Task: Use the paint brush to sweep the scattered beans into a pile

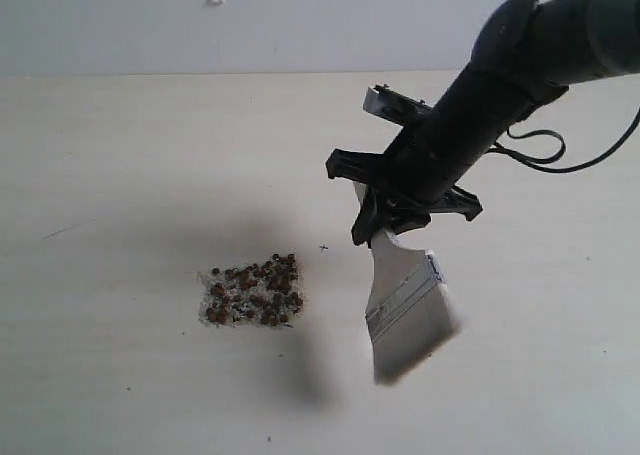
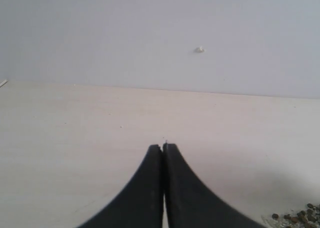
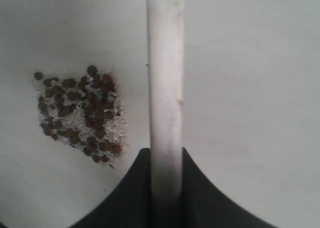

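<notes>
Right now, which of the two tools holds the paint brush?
The right tool, clamped on the paint brush handle; the left tool is shut and empty.

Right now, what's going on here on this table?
The robot's right hand grips the paint brush by its handle, bristles pointing down toward the table, to the right of the pile in the exterior view. The beans lie in that one compact patch, apart from the brush. The left hand is shut, holds nothing and sits off to the side.
</notes>
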`<move>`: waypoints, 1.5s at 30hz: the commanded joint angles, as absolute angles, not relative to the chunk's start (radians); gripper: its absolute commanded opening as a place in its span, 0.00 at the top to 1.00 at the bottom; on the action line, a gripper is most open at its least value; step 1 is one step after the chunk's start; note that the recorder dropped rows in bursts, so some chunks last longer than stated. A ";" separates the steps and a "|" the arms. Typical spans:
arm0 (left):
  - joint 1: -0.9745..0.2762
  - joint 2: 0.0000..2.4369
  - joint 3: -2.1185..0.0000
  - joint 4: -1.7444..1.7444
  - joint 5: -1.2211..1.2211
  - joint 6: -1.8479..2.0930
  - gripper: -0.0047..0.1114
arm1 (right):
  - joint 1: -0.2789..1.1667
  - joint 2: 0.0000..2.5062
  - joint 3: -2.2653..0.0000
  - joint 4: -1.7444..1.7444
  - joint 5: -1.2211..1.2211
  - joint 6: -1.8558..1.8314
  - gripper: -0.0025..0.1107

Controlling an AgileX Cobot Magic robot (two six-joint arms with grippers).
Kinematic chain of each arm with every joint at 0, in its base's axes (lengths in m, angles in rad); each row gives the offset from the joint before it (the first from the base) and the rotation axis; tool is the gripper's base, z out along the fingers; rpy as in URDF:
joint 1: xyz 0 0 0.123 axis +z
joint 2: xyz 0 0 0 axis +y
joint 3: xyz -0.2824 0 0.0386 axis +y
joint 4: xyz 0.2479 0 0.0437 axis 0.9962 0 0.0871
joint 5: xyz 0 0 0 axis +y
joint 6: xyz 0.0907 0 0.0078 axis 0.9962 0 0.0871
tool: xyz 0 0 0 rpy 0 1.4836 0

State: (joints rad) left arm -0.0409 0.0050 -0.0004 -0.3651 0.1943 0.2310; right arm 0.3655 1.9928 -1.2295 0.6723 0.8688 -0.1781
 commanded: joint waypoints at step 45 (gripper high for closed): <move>-0.048 0.000 0.000 -0.373 0.196 0.234 0.96 | 0.285 1.679 -1.028 0.300 0.383 0.055 0.96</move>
State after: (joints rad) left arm -0.0409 0.0050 -0.0004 -0.3651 0.1943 0.2310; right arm 0.2821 1.7799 -1.0698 0.4661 0.4467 -0.0809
